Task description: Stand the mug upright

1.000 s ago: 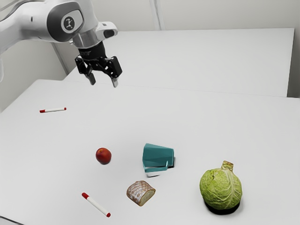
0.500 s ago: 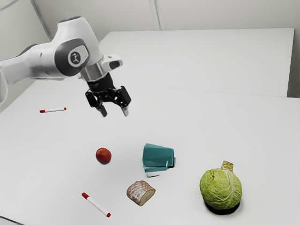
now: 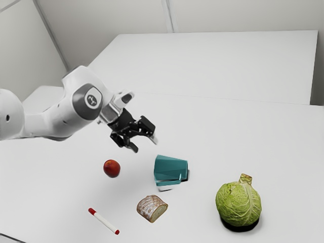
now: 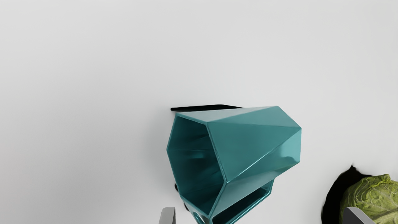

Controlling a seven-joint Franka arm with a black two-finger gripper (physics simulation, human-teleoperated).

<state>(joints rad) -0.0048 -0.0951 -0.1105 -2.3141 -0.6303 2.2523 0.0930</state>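
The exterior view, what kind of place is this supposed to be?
Probably a simulated robot test room, judging by the white jointed robot arm with its black two-finger claw, the smooth white table and the plain pale grey wall.

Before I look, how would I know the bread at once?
On the white table, find the green cabbage. Between it and the pen lies the bread; its scored brown crust and cut face set it apart from the teal mug.
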